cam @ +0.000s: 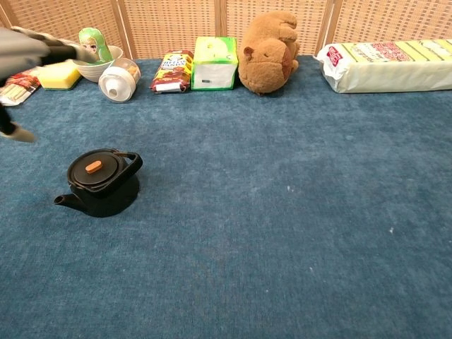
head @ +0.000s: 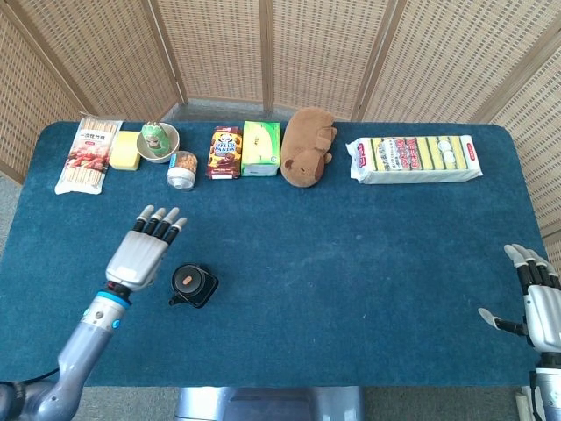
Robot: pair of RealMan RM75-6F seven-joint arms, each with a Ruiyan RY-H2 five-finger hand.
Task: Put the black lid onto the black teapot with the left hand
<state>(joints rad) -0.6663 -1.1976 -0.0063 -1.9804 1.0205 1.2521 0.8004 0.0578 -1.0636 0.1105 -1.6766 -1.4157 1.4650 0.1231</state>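
Note:
The black teapot (head: 195, 286) (cam: 100, 185) stands on the blue table, spout toward the robot's left. The black lid (head: 188, 281) (cam: 94, 169), with its orange knob, sits on top of the pot. My left hand (head: 140, 251) (cam: 28, 53) hovers to the left of the teapot, apart from it, fingers spread and holding nothing. My right hand (head: 536, 298) is at the table's right front corner, fingers apart and empty; the chest view does not show it.
Along the back edge lie a snack packet (head: 88, 153), a yellow block (head: 128, 150), a bowl with a green doll (head: 158, 140), a small jar (head: 182, 169), a biscuit box (head: 225, 152), a green tissue box (head: 261, 147), a brown plush (head: 308, 145) and a long packet (head: 414, 159).

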